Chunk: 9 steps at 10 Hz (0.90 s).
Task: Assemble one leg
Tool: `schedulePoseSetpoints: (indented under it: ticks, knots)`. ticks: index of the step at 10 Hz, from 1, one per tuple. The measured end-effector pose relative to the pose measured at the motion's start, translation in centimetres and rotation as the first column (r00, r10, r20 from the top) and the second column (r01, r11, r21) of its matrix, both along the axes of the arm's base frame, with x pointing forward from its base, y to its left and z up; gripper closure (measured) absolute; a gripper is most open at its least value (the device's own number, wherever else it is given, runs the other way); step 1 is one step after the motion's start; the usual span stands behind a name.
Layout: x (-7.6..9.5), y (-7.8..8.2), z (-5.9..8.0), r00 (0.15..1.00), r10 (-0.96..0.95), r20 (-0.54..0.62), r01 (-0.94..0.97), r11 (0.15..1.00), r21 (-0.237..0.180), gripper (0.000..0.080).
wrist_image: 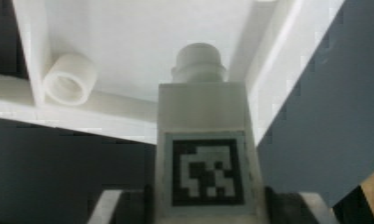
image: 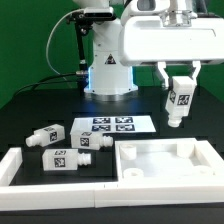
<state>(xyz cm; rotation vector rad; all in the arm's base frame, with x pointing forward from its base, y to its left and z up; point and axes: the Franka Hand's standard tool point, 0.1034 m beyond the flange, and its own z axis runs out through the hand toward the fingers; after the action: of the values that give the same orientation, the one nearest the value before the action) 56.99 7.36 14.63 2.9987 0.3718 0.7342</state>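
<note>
**Leg clamped in the jaws, peg end down, above the panel**

The gripper has its jaws closed on the leg, with one finger on each side of the block's upper end. Most of the block hangs out below the fingertips, slightly tilted. Its marker tag faces the exterior camera and its short round peg is at the lower end. The leg is in the air, clear of the table, at the exterior view's right. It hangs near the far edge of the large white panel with raised rims. This view does not show whether the peg is directly over the panel or just beyond it.

In the wrist view the leg runs straight out from between the fingers, centred in the gap. The tag is toward the camera and the peg points away, toward the white panel beyond. A round white boss on the panel sits off to one side of the peg, not in line with it.

Three loose legs lie on the table at the exterior view's left, well apart from the gripper. The marker board lies between them and the held leg
</note>
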Motion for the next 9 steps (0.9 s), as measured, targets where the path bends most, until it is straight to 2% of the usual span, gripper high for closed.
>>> schedulePoseSetpoints:
  ticks: [1,2,3,5,6,7,9]
  knots:
    - [2.3,-1.7,0.9,1.0,0.008,0.023,-0.008,1.0,-0.004,0.0514]
    - [4.0,-1.0,1.5,0.998,0.007,0.068,-0.009,1.0,0.023,0.0514]
    - [4.4,-0.1,1.3,0.996,0.018,0.083,-0.021,0.999,0.033,0.0514]
    - [4.3,-0.3,1.2,0.997,0.021,0.079,-0.023,0.999,0.028,0.0512]
    - [4.3,0.4,1.1,0.996,0.012,0.083,-0.016,0.999,0.041,0.0512]
    - [4.4,2.0,0.6,0.996,0.021,0.087,-0.026,0.998,0.053,0.0512]
    - [5.5,3.9,0.2,0.991,0.006,0.133,-0.017,0.996,0.088,0.0512]
